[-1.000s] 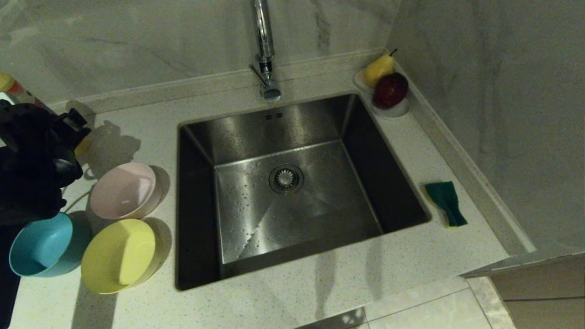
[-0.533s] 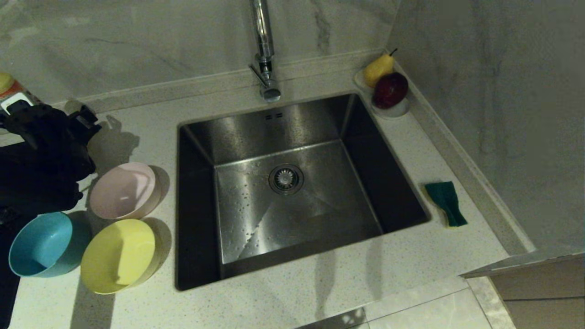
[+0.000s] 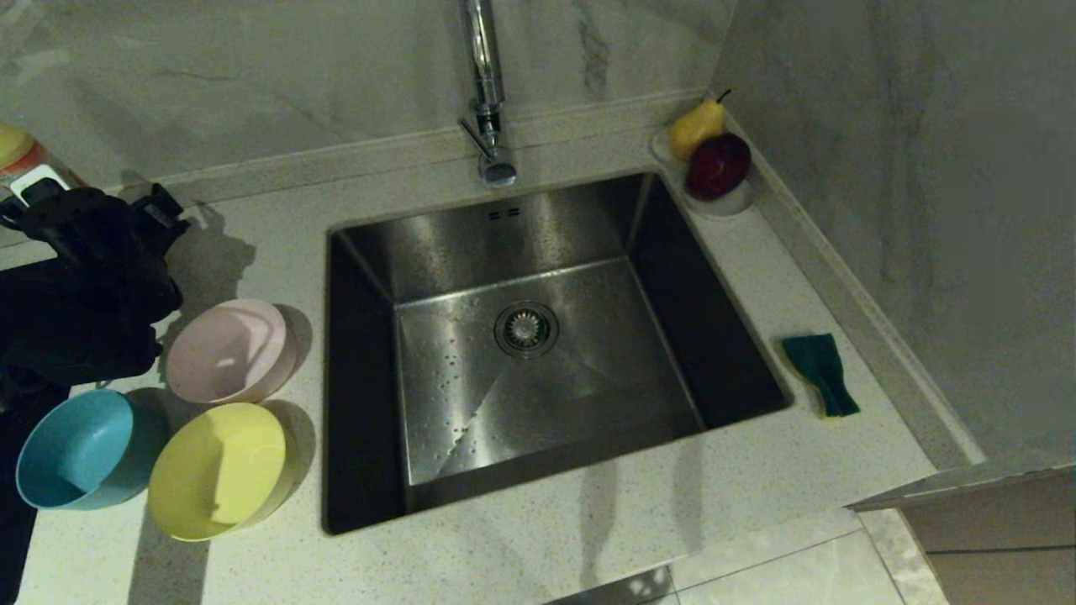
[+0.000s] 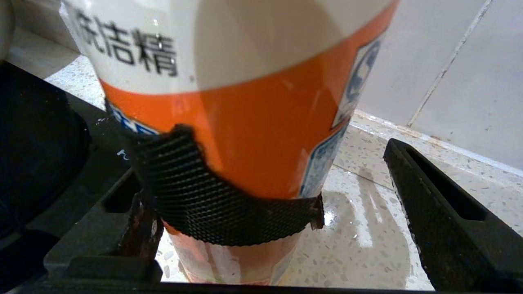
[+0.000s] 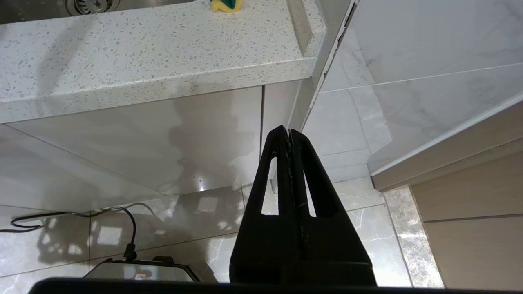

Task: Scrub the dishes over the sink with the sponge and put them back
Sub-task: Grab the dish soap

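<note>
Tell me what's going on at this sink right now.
The robot's left end effector is open around an orange-and-white detergent bottle at the counter's far left, not closed on it. The pink bowl, yellow bowl and blue bowl sit untouched left of the sink. The sponge lies on the counter to its right. The right end effector hangs shut out past the counter edge.
</note>
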Robot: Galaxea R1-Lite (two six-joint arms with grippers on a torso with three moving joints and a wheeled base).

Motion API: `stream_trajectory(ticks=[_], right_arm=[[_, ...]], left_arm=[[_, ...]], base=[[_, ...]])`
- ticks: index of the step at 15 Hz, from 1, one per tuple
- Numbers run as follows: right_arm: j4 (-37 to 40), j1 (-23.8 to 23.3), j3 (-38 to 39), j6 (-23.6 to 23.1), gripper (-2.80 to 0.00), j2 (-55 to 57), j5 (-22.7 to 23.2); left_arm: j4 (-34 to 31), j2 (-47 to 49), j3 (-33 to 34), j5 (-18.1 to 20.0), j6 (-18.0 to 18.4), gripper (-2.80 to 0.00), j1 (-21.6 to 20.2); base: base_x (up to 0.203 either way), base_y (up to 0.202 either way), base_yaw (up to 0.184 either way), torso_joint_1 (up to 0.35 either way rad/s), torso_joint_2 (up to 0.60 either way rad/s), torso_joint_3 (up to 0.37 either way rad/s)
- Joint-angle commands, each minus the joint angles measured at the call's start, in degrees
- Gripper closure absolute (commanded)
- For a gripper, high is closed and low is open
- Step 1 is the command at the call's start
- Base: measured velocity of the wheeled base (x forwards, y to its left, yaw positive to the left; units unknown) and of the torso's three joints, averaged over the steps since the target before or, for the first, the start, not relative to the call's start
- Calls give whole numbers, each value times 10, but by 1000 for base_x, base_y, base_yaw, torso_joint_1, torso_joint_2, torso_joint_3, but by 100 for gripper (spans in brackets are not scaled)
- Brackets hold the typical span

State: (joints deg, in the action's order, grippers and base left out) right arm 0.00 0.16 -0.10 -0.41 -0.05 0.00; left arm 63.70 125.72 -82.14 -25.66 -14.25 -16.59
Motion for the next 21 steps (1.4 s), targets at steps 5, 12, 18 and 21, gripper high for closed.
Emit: stream_trajectory(ticks=[5,12,18,21], right_arm=[[0,0,0,0,0,0,0],[0,1,0,0,0,0,0],[0,0,0,0,0,0,0],[0,0,0,0,0,0,0]], left_arm=[[1,6,1,-4,12,0,-4],[-17,3,-15,-9,13,0,-15],[-72,-64,-31,-23,10,0,-16],[-124,-101,-45,-24,8,0,-15]], base=[[0,0,0,0,0,0],[0,0,0,0,0,0],[0,0,0,0,0,0],[0,0,0,0,0,0]])
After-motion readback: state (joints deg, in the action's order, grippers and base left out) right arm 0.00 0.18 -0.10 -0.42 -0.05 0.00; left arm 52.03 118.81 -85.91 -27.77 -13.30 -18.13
